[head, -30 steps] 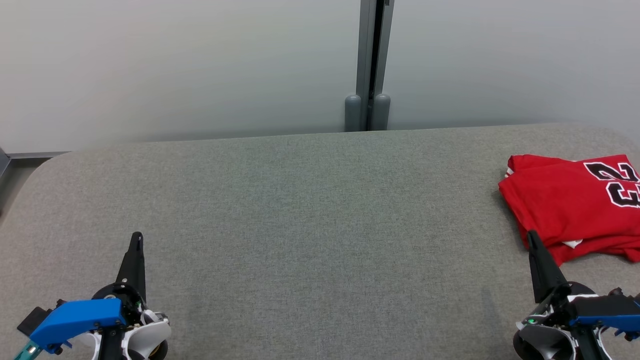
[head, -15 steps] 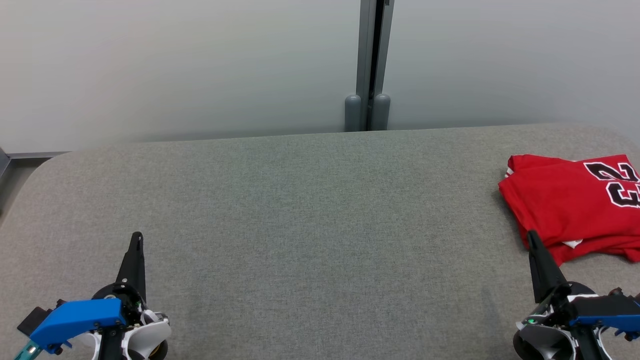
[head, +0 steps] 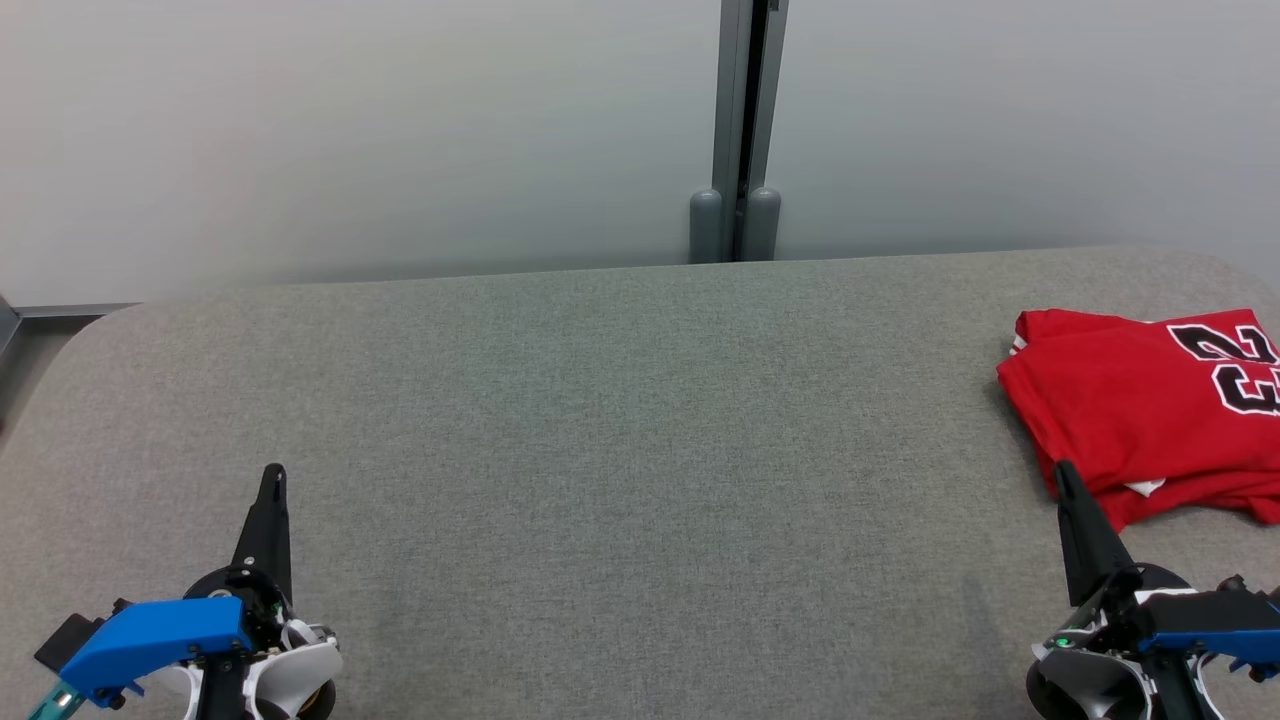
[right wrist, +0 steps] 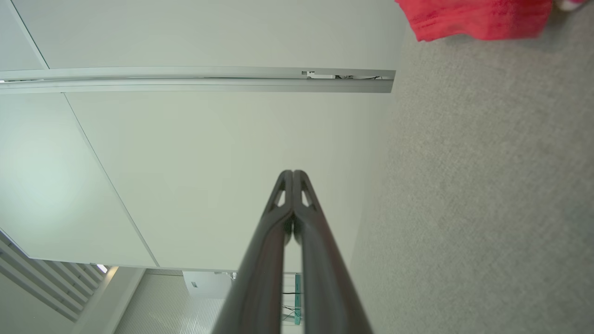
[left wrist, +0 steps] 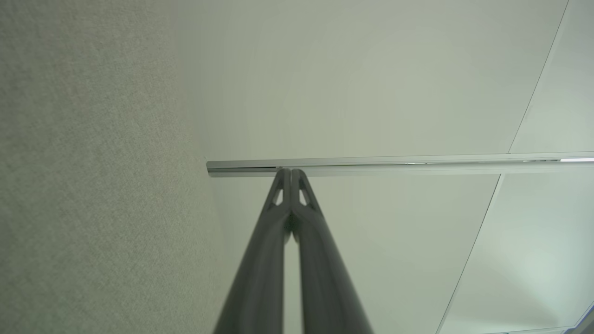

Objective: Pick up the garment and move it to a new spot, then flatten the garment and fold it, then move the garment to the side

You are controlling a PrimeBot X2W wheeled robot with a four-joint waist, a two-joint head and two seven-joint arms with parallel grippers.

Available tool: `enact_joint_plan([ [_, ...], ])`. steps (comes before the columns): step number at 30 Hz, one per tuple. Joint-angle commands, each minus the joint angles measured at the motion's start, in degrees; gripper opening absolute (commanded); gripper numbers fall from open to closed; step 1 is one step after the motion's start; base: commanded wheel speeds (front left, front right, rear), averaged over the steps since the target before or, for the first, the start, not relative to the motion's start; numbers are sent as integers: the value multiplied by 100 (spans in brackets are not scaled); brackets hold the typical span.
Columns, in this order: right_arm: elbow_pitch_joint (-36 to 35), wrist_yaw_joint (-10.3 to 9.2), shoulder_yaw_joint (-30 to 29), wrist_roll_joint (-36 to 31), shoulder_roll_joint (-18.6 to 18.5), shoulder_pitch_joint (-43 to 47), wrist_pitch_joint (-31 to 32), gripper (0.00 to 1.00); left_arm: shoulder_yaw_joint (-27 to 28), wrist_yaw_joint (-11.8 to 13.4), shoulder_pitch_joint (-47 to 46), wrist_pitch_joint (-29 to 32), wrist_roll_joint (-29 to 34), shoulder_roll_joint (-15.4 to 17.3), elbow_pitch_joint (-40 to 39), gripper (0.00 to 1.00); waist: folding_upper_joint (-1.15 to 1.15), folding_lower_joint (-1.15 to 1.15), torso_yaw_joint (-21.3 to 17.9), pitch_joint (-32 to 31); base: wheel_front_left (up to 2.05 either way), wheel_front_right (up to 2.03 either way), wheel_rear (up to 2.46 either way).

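Note:
The garment (head: 1140, 410) is a red jersey with black-and-white numbers, lying folded at the right edge of the grey table (head: 620, 460); a red corner of the garment (right wrist: 478, 18) shows at the top of the right wrist view. My right gripper (head: 1062, 472) is shut and holds nothing, its tip just in front of the garment's near left corner. My left gripper (head: 273, 474) is shut and holds nothing, low at the near left of the table. In both wrist views the left gripper (left wrist: 291, 171) and right gripper (right wrist: 293, 173) have their fingers pressed together.
A pale wall with a grey vertical post (head: 740, 130) stands behind the table's far edge. The table's rounded left corner (head: 90, 330) drops off to a floor strip.

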Motion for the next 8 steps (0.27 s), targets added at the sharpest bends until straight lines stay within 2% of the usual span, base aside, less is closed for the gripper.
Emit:
enact_joint_plan([
  [1, -18, 2, -12, 16, -21, -77, 14, 0, 18, -25, -60, 25, -3, -12, -22, 0, 0, 0, 0, 0, 0, 0, 0],
  [8, -18, 2, -12, 16, -21, -78, 14, 0, 19, -25, -60, 25, -2, -12, -22, 0, 0, 0, 0, 0, 0, 0, 0],
])
